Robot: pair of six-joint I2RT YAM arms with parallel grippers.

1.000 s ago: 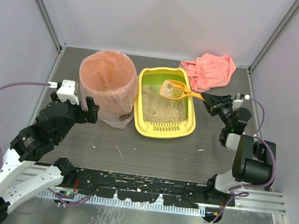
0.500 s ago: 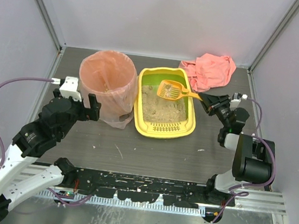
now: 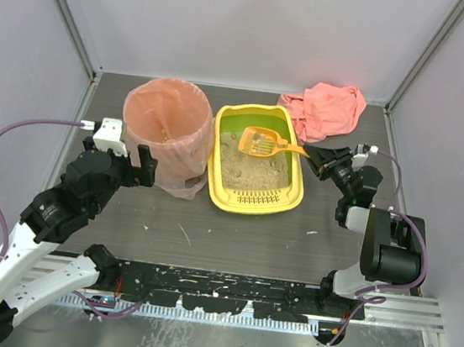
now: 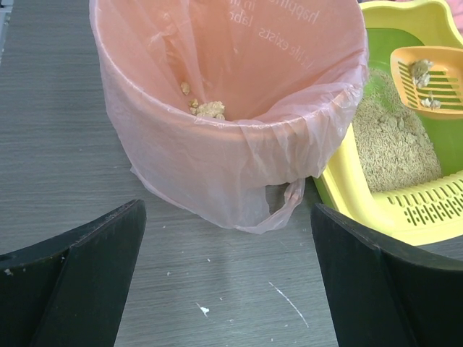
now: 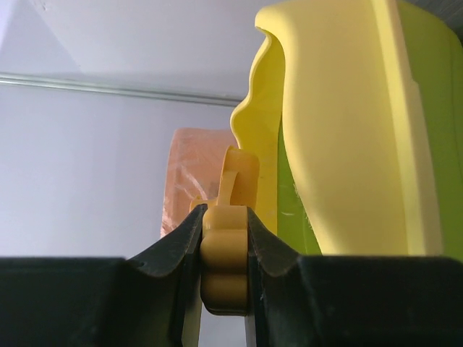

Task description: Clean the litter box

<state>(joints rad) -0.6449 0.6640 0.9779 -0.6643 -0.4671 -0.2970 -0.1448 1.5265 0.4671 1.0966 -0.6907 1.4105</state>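
— Leftward the scoop [image 3: 261, 141], clumps aboard, has edged over the litter box [image 3: 254, 198], mid-surface [image 3: 232, 241], beside the pink-bagged bin [image 3: 166, 123].
— And the right tool [image 3: 317, 156]?
— Clamped on its handle. Over there the left tool [image 4: 226, 217] gapes wide, empty, facing the bin.

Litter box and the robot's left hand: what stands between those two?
A round bin lined with a pink bag stands between the left hand and the litter box, as the top view shows.
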